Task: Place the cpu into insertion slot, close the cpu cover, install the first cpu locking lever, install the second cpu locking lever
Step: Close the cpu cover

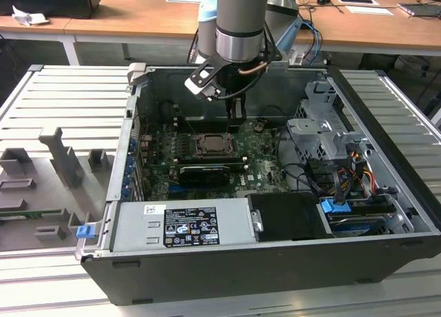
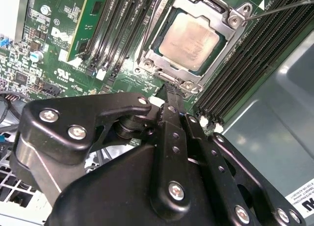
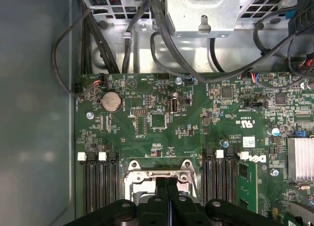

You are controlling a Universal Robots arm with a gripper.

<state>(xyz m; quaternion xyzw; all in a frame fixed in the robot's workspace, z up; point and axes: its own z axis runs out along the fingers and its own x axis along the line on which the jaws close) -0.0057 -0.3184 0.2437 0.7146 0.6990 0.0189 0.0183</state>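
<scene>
The pale silver cpu [image 2: 189,42] lies flat inside the insertion slot [image 2: 147,64], and the cpu cover [image 2: 230,42] rests down around it as a silver frame. A thin wire lever [image 2: 289,5] sticks out from one corner of the slot. My gripper [image 2: 170,91] is shut, fingers pressed together, with its tips at the metal rim on one side of the slot. In the exterior view the gripper [image 1: 236,114] hangs just behind the slot [image 1: 216,146] in the open computer case. In the first wrist view the gripper [image 3: 167,179] meets the slot's frame [image 3: 135,177].
Long black memory slots [image 2: 122,24] flank the socket on both sides. A grey drive cage [image 1: 324,134] and bundled cables [image 1: 337,179] fill the case at the exterior view's right. The power supply [image 1: 182,224] sits in front. Grey fixtures [image 1: 65,158] stand outside the case.
</scene>
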